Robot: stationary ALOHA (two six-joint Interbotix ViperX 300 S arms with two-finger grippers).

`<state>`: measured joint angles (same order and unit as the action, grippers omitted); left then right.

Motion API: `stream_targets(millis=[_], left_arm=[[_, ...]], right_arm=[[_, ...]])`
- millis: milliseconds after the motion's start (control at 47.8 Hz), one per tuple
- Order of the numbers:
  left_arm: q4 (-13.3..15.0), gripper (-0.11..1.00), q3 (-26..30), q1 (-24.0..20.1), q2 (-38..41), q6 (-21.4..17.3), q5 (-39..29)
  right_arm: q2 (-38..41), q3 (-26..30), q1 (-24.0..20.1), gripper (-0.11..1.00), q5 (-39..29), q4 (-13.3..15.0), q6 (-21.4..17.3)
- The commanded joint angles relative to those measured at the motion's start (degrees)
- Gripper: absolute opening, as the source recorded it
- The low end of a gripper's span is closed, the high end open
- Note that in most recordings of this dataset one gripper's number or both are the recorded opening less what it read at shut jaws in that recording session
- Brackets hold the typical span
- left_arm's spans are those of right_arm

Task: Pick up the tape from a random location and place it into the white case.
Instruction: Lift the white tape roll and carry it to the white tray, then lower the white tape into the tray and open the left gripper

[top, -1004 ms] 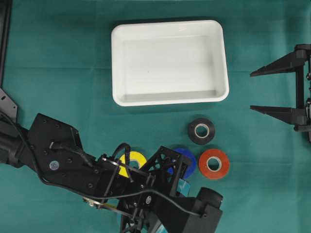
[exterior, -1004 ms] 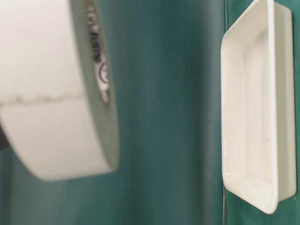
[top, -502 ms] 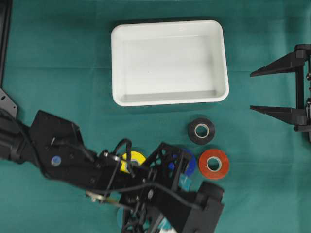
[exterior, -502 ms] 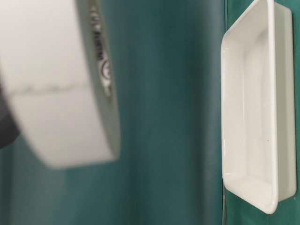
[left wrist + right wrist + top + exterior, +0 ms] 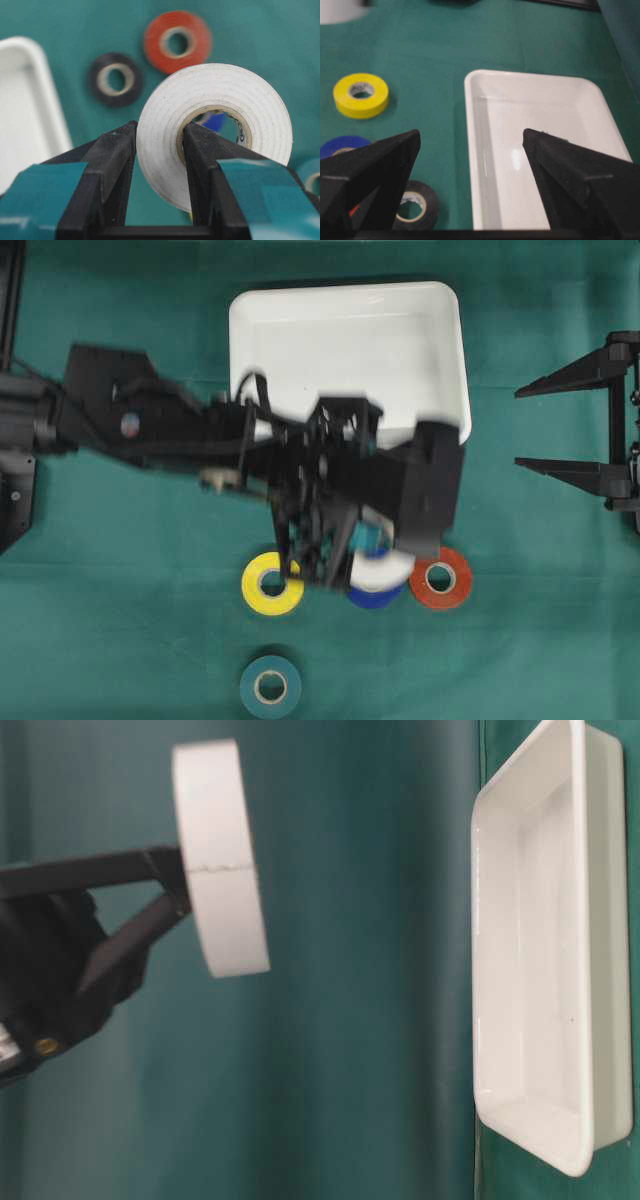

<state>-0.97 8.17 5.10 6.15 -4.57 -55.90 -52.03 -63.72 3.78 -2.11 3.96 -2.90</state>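
White case (image 5: pixel 345 310): holds nothing, just beyond the left hand (image 5: pixel 159 150).
Left hand: clenched on white tape (image 5: pixel 215 95) (one finger through its core).
Right hand (image 5: pixel 530 427): spread wide.

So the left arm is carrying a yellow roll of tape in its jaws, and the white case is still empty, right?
Not quite: the roll in the left gripper is the white tape roll, as the left wrist view shows. The yellow roll lies on the cloth. The white case is indeed empty.
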Motion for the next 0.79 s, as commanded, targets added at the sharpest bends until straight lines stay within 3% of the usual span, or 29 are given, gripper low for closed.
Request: stream_targets(millis=[0,397,774], left_arm=[[-0.2,0.24,0.1,-2.8,-2.7,-0.1,0.4],[-0.2,0.24,-1.3,-14.8,-3.5,-0.1,1.0],[-0.2,0.24,-1.8,-22.9,-3.6,-0.1,1.0]], right_arm=[[0.2,1.4,0.0,0.91,0.2,0.3,0.1],[0.2,1.4,0.0,0.91,0.3,0.5,0.1],[0.2,1.5,0.1,0.91,0.2,0.5,0.1]])
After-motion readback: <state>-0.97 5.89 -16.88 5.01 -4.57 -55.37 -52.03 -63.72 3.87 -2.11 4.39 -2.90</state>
